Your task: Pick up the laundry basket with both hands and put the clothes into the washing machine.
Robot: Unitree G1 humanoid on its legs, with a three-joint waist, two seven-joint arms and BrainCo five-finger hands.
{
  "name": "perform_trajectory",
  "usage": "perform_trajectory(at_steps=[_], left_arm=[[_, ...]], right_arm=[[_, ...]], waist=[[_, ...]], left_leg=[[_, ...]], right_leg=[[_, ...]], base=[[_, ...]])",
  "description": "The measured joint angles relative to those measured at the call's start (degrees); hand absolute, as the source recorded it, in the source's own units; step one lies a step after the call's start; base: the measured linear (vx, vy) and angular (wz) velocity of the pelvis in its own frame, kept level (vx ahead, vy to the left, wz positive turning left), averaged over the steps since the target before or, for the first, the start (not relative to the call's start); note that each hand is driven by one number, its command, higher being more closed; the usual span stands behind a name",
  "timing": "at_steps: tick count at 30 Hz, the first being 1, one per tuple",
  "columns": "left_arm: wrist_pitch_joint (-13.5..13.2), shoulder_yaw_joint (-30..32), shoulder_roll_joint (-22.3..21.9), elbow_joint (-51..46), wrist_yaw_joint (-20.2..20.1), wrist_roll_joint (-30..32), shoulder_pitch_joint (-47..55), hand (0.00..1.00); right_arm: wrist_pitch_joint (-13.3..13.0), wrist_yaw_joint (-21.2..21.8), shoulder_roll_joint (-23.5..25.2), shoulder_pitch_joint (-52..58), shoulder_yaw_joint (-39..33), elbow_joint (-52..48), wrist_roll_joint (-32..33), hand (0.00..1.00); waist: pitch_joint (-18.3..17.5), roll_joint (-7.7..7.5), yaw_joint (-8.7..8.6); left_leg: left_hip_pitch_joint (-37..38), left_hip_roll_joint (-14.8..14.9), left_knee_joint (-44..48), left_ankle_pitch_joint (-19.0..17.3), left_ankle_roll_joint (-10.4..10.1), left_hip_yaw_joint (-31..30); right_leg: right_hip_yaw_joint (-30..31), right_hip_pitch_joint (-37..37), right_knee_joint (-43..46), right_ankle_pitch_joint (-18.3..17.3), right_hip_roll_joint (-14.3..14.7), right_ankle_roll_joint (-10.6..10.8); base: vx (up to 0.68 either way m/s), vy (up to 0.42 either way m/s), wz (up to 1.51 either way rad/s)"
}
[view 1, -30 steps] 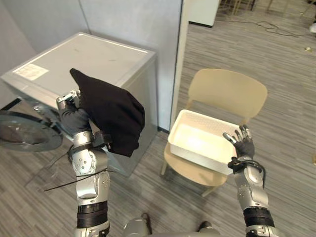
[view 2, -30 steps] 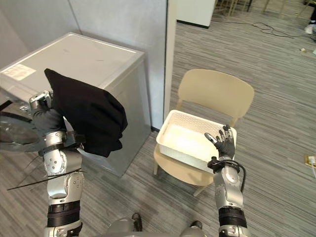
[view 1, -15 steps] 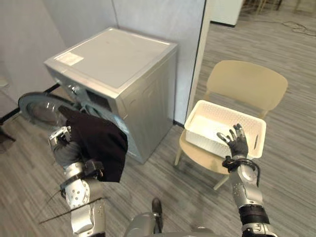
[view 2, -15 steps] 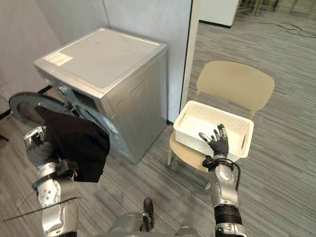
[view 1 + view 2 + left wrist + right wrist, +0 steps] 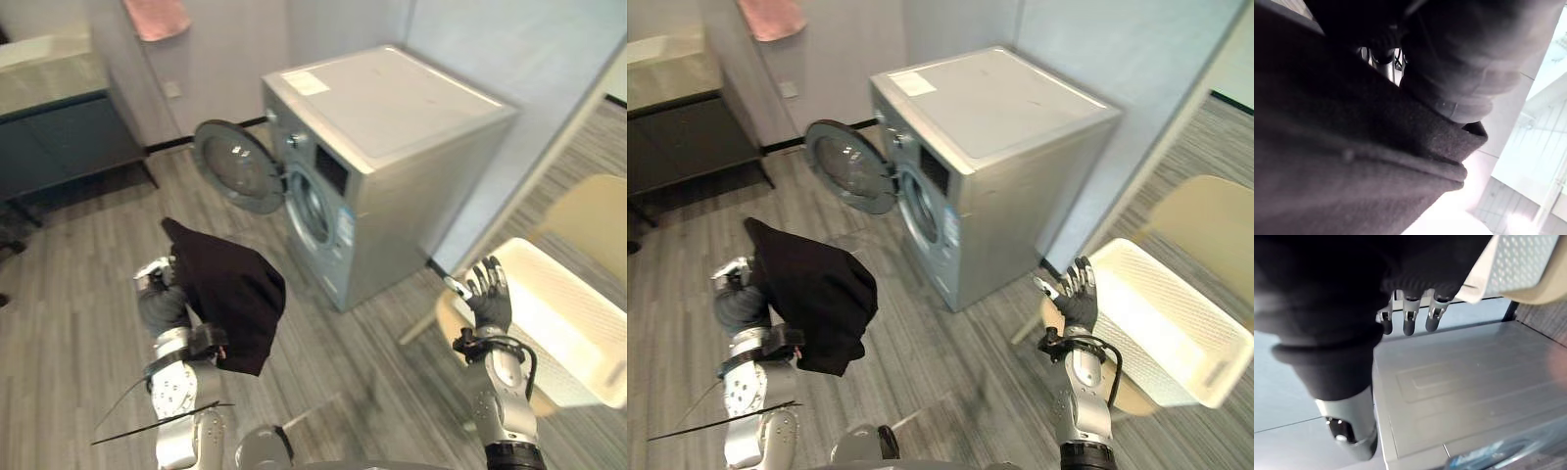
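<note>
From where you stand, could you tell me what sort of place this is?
Probably a laundry corner: a front-loading washing machine with its door open, a white laundry basket on a chair, and a hanging pink towel.

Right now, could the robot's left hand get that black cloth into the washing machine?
Probably not without stepping closer: the left hand, holding the black cloth, is well short of the washing machine. Its door hangs open, so nothing blocks the opening.
</note>
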Motion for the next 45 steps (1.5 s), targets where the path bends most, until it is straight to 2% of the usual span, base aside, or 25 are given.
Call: perform_trajectory(at_steps=[2,3,4,5,6,8,9,12,14,15,16,17,19,22,24,26,28,29,30,32,37,39,40,41,45], left_arm=[[0.35,-1.35,-0.08,1.71,-0.12,-0.02,-1.71,1.00],[0.72,-2.52,-0.07,3.64,-0.18,-0.04,-2.55,1.00],[0.99,-2.80,-0.08,4.36,-0.25,-0.03,-2.54,1.00],[1.42,-3.02,-0.09,4.99,-0.71,-0.02,-2.48,1.00],[1.55,-3.09,-0.03,4.98,-1.09,-0.01,-2.24,1.00],[1.54,-3.13,0.98,4.93,-1.08,-0.01,-2.06,1.00],[1.55,-3.24,2.35,4.87,-1.14,-0.31,-2.08,1.00],[1.69,-3.23,2.66,4.91,-1.15,-0.75,-3.18,1.00],[1.69,-3.25,2.26,4.98,-1.13,-0.73,-4.62,1.00],[1.66,-3.29,2.42,5.04,-1.13,-0.69,-5.15,1.00],[1.68,-3.24,2.01,5.09,-1.09,-1.27,-4.72,1.00],[1.69,-3.20,1.10,5.04,-1.05,-1.72,-3.18,1.00],[1.65,-3.46,1.12,5.12,-0.97,-2.28,-0.13,1.00],[1.66,-4.75,1.94,6.52,-1.21,-2.34,-1.58,1.00],[2.53,-4.49,1.99,11.12,-1.27,-2.31,-1.78,1.00],[2.97,-4.48,2.12,14.08,-1.57,-2.35,-1.69,1.00],[3.17,-5.10,1.21,15.94,-2.70,-2.28,-0.87,1.00],[3.23,-5.28,0.44,16.08,-3.34,-2.25,-0.47,1.00],[3.53,-5.56,0.55,16.55,-3.96,-2.24,-0.33,1.00],[3.47,-4.88,0.71,16.20,-4.69,-2.44,0.73,1.00],[3.49,-4.29,1.10,13.97,-4.56,-2.54,1.85,1.00],[3.35,-3.19,1.20,12.32,-3.81,-2.58,2.06,1.00],[3.20,-0.99,1.16,11.92,-3.42,-2.74,2.01,1.00],[2.99,0.87,1.18,12.06,-3.29,-3.41,2.00,1.00],[2.63,2.54,-0.33,16.03,-1.30,-4.79,1.23,1.00]], right_arm=[[0.10,0.17,1.60,0.77,-0.74,0.00,0.00,0.00],[0.14,0.88,2.60,1.28,-0.36,0.03,0.00,0.00],[0.15,1.19,2.74,1.45,0.30,0.04,0.00,0.00],[0.16,1.61,2.70,1.60,1.49,0.24,-0.04,0.00],[0.17,2.32,2.79,1.31,3.35,1.52,-0.07,0.00],[0.24,3.17,3.27,1.02,6.21,3.72,-0.12,0.00],[0.29,3.65,4.10,1.00,10.02,4.45,-0.11,0.00],[0.34,3.69,3.99,0.99,11.15,4.74,-0.09,0.00],[0.35,3.68,3.37,0.86,11.24,5.25,-0.02,0.00],[0.40,3.79,3.99,0.72,11.67,6.25,0.20,0.00],[0.49,3.88,3.13,1.47,13.85,5.47,0.68,0.00],[0.60,3.99,2.36,3.45,15.51,2.77,0.70,0.00],[0.29,4.86,3.15,6.99,16.76,-1.24,0.71,0.00],[0.36,4.71,3.98,5.38,16.50,-1.33,0.98,0.00],[0.36,4.79,4.14,4.56,17.55,-0.90,1.33,0.00],[0.23,4.97,4.10,2.45,18.11,1.89,1.28,0.00],[0.27,4.97,3.31,2.77,18.84,2.59,1.16,0.00],[0.26,5.04,3.29,3.18,18.94,2.55,1.01,0.00],[0.60,5.07,4.29,4.82,19.80,1.62,0.49,0.00],[0.59,6.38,5.03,6.88,23.39,-0.61,-0.89,0.00],[1.43,8.81,7.01,8.12,27.61,-0.14,-5.70,0.00],[2.02,9.18,6.87,8.24,27.77,1.33,-7.09,0.00],[1.90,9.62,6.72,6.68,27.76,4.52,-8.16,0.00],[2.15,9.57,6.63,5.27,27.79,7.91,-9.14,0.00],[3.62,8.38,3.56,4.95,26.80,16.83,-11.39,0.00]], waist=[[0.08,-1.58,-0.10],[0.45,-2.54,0.00],[0.67,-2.73,-0.02],[1.04,-2.77,0.00],[1.67,-2.68,0.09],[1.81,-2.59,0.04],[2.22,-2.76,-2.06],[2.49,-3.56,-3.05],[3.09,-2.57,-2.88],[4.81,-2.26,-2.71],[6.83,-0.51,-2.51],[6.57,1.21,-1.19],[4.32,0.24,0.71],[4.18,-1.44,0.51],[4.56,-2.19,0.64],[4.80,-2.45,0.82],[4.27,0.54,0.95],[4.46,0.94,0.88],[4.15,-1.13,0.32],[3.62,-2.36,0.86],[6.13,-3.93,1.18],[6.55,-4.49,0.87],[6.45,-4.31,0.89],[6.13,-4.06,0.53],[5.65,-0.82,0.09]], left_leg=[[0.19,-5.19,-1.13,-0.34,1.11,-1.85],[2.01,-9.07,-1.44,-1.98,3.55,-2.58],[3.16,-10.57,-1.57,-2.75,4.42,-2.87],[5.03,-12.42,-2.08,-4.11,5.57,-3.50],[7.11,-13.42,-2.43,-5.51,6.53,-3.84],[9.69,-14.04,-5.25,-5.63,6.67,-4.09],[13.96,-15.97,-12.70,-4.35,4.59,-3.81],[15.08,-16.73,-11.38,-4.46,4.58,-3.82],[14.45,-14.45,-6.78,-7.04,2.32,-4.71],[10.26,-9.09,9.36,-9.00,0.97,-4.19],[5.50,-0.62,29.81,-5.29,4.11,-3.38],[3.44,4.41,39.19,0.63,7.23,-3.56],[-0.48,6.37,46.09,6.22,6.78,-5.71],[-6.33,5.06,41.66,-3.78,5.26,-9.83],[-6.77,-1.01,24.61,-7.24,0.74,-18.36],[-4.51,-5.81,7.55,-5.68,-3.32,-28.32],[-1.97,-5.49,-2.62,2.49,-4.37,-33.38],[-1.92,-5.13,-0.73,3.57,-6.99,-33.19],[-1.86,-6.56,3.08,0.63,-4.83,-28.95],[-1.37,-6.72,6.63,-4.18,-2.36,-20.86],[5.13,-6.85,9.53,-11.37,0.59,-8.06],[7.92,-5.73,9.39,-13.42,1.74,-3.67],[8.06,-4.16,9.15,-14.08,1.60,-1.57],[7.86,-2.97,9.06,-14.48,0.95,-0.37],[7.24,0.50,9.60,-13.90,-0.88,-1.76]], right_leg=[[-0.52,0.44,2.09,-0.67,-4.31,1.37],[0.19,0.60,8.44,-1.51,-9.21,2.14],[1.38,0.18,12.46,-1.38,-11.62,0.72],[4.84,-1.41,19.36,-1.18,-14.63,-5.07],[11.87,-5.75,28.13,-2.40,-15.25,-7.32],[19.17,-13.09,32.73,-3.82,-10.88,-4.49],[15.49,-23.09,10.18,-0.10,-1.82,-3.44],[13.33,-22.61,-0.01,8.79,0.94,-6.46],[13.90,-19.36,-3.14,11.97,3.97,-7.61],[13.64,-15.82,-2.73,9.65,7.01,-8.97],[12.96,-9.63,-4.03,7.84,11.53,-9.25],[14.66,-6.63,-3.80,5.61,13.89,-9.45],[18.58,-4.99,-3.75,3.43,14.65,-9.78],[23.57,-4.33,-5.65,3.25,14.97,-9.30],[29.35,-2.88,-7.19,4.08,13.91,-7.68],[35.29,-2.93,-6.17,3.36,12.49,-6.03],[40.72,-3.37,-2.25,0.09,12.69,-1.31],[42.19,-3.48,-0.64,-1.69,12.44,-0.14],[44.56,-5.15,2.75,-3.41,9.31,1.95],[48.09,-7.90,6.45,-4.81,5.66,3.93],[40.35,-16.27,22.68,-4.38,-3.19,4.38],[31.50,-19.67,26.87,-4.92,-6.87,3.67],[22.88,-20.72,24.14,-4.85,-7.66,0.91],[18.83,-20.47,20.01,-2.37,-6.25,-3.51],[15.97,-18.54,14.51,-1.87,-1.42,-3.95]], base=[[0.16,0.360,0.92],[0.13,0.349,0.73],[0.12,0.326,0.69],[0.12,0.276,0.40],[0.14,0.287,0.29],[0.26,0.258,0.23],[0.45,0.255,0.37],[0.45,0.060,0.42],[0.37,-0.071,0.35],[0.36,-0.153,0.21],[0.43,-0.149,-0.11],[0.38,-0.094,-0.46],[0.42,0.007,-0.94],[0.41,0.009,-0.77],[0.37,0.135,-1.27],[0.33,0.247,-1.61],[0.38,0.383,-1.68],[0.31,0.413,-1.40],[0.22,0.320,-1.13],[0.20,0.357,-1.51],[0.09,0.261,-1.36],[0.04,0.043,-1.11],[0.02,-0.022,-0.98],[0.02,-0.035,-0.79],[0.18,-0.064,-0.19]])
